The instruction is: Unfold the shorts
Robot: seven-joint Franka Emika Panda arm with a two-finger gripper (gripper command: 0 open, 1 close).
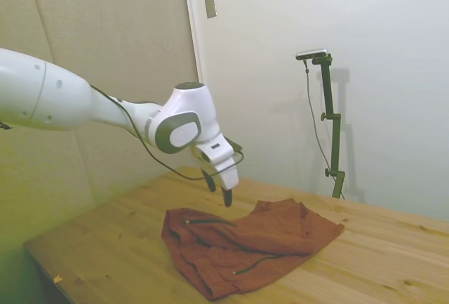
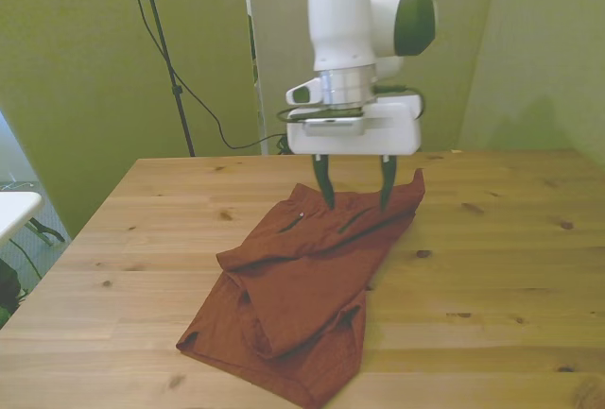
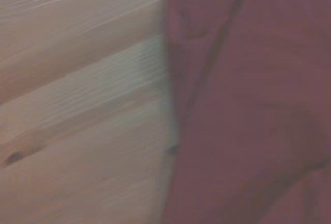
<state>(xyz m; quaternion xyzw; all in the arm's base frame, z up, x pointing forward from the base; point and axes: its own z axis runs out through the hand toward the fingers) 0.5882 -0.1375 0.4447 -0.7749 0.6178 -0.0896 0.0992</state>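
Wide pale pine table, knotty planks, grain running across. On it lies the rust-red soft cloth shorts, rumpled and folded over itself in thick layers, thin dark lines across the upper fabric. Above its far end hangs the glossy white arm's two-finger gripper, dark tapered fingers spread wide, holding nothing, tips well above the cloth.

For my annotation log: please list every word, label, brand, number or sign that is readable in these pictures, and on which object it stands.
None: no readable text in any view.
The shorts, the gripper and the table show no lettering; the wrist view is blurred.
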